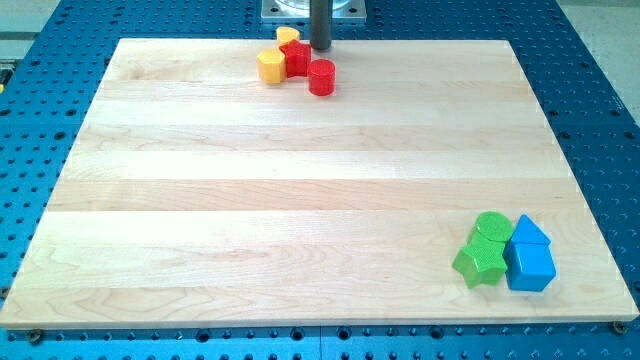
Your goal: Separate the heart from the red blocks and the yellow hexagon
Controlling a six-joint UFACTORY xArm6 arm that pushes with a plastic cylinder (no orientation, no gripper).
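lab bench: blue perforated breadboard table (60,20), wooden board (300,200).

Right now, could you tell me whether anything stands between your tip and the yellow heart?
Nothing visible does. My tip sits just to the view's right of the yellow heart, with bare board between. The red blocks and yellow hexagon lie toward the view's bottom of the heart.

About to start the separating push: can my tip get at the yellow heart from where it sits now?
Probably yes. My tip sits at the view's top, just right of the yellow heart, with no block between them. The red block lies just below that path, so it may be clipped.
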